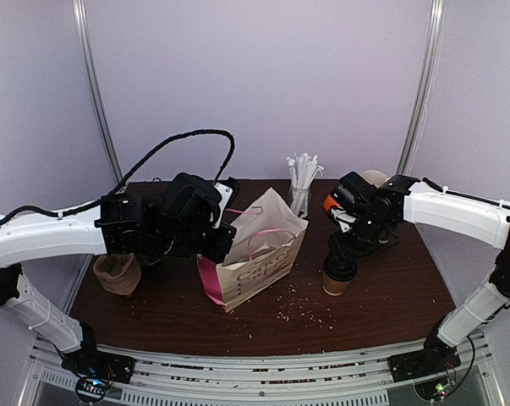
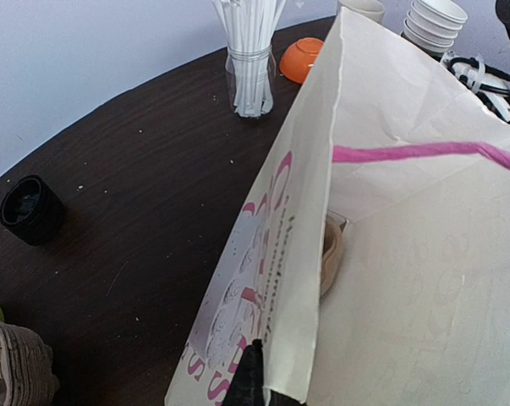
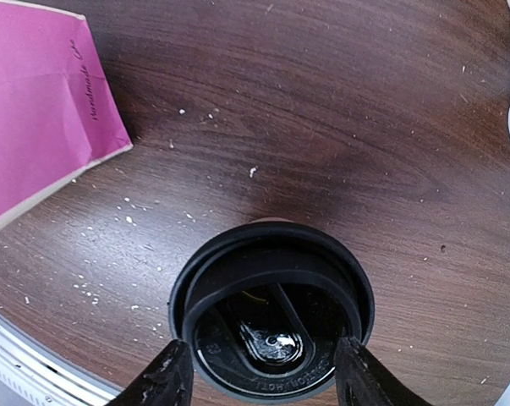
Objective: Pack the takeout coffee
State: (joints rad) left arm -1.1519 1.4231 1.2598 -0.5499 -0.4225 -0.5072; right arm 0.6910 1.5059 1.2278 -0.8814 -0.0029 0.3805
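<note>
Straddling the black dome lid of the coffee cup (image 3: 271, 313), the right hand (image 3: 263, 348) has one finger at each side of the rim, the two set apart. Whether they press on the lid I cannot tell. The cup stands upright on the dark wooden worktop (image 1: 373, 313), outside the paper bag (image 1: 259, 254) and at about 3 o'clock from it in the top view. Crumbs (image 1: 301, 309) dot the wood near both, toward 6 o'clock.

The left hand (image 2: 263, 385) is closed on the bag's upper edge, on its 9 o'clock side. The bag's mouth gapes open, with a pink cord handle (image 2: 424, 152) across it. At 12 o'clock from the bag stands a glass of white straws (image 1: 301, 182), with an orange bowl (image 2: 301, 57) and a stack of white cups (image 2: 436, 21) close by. A brown cloth sack sits at 9 o'clock, under the left arm.
</note>
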